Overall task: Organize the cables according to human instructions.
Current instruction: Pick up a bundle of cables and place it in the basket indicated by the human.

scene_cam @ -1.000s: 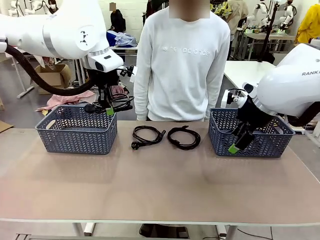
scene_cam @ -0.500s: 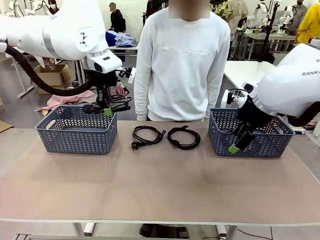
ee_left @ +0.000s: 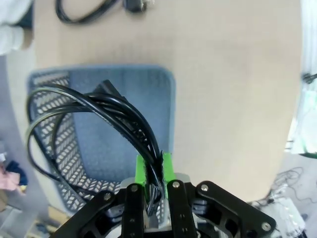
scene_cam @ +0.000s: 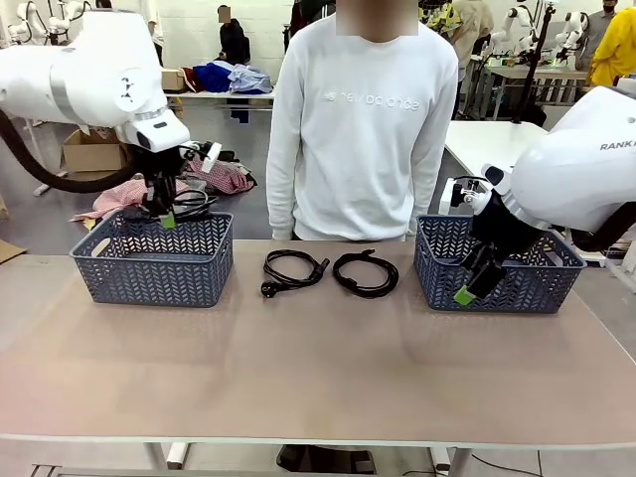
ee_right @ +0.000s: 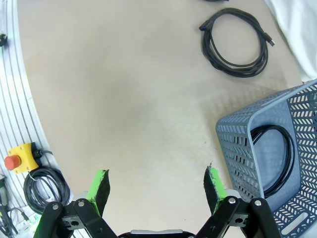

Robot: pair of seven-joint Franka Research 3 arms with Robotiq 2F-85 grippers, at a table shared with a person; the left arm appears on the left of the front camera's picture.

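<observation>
Cable (ee_left: 119, 106) clamped in the left gripper (scene_cam: 166, 219) has been carried further over the left basket (scene_cam: 149, 263), ready for dropping; right gripper (ee_right: 156, 173) gapes, empty.

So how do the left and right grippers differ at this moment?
The left gripper is shut on a coiled black cable, while the right gripper is open with nothing between its pads. The left gripper hangs over the left basket; the right gripper sits lower, beside the right basket and over bare table. Both are black with green pads.
</observation>
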